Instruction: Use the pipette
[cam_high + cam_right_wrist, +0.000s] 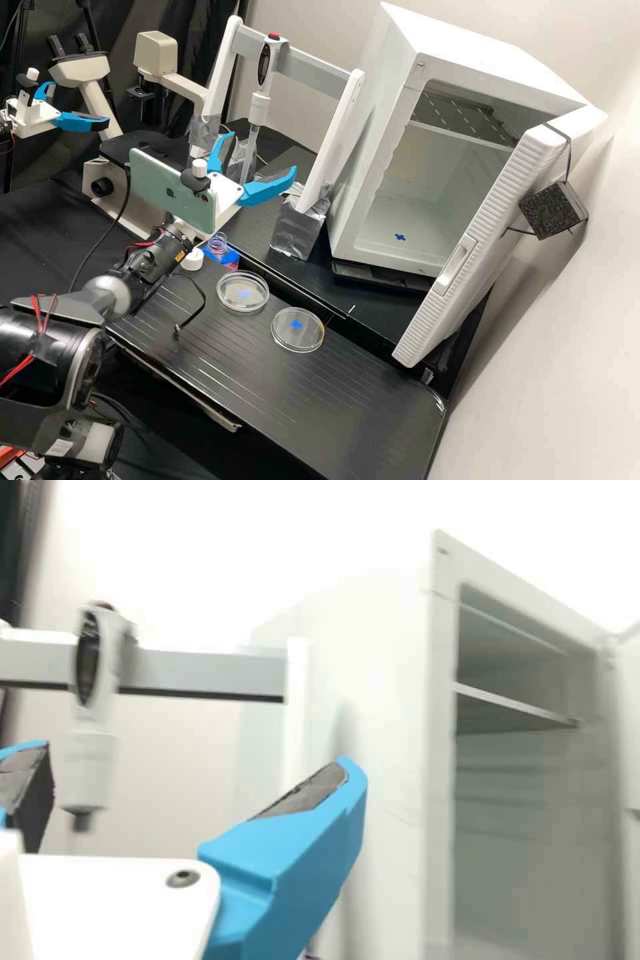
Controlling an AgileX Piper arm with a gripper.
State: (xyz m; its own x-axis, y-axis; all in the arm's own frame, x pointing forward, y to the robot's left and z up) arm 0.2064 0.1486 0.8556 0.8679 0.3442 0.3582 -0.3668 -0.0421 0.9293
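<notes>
Two fingers [267, 190] of my gripper [262, 153] stand spread; I should centre them around the upright pipette [259, 107], high view's upper middle, before pinching.

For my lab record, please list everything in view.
Tall rack: one, white, back centre
Slim plastic pipette: one, white, on rack
Open cabinet: one, white, right
Foam block: one, black, on door
Bench: one, black, front
Round dishes: two, clear, on bench
Small bottle: one, clear, near dishes
Cap: one, white, beside bottle
Microscope: one, beige, back left
Phone: one, green, on arm
Arm: one, dark grey, left
Open hand: one, white-blue, before rack
Second hand: one, white-blue, far left
</notes>
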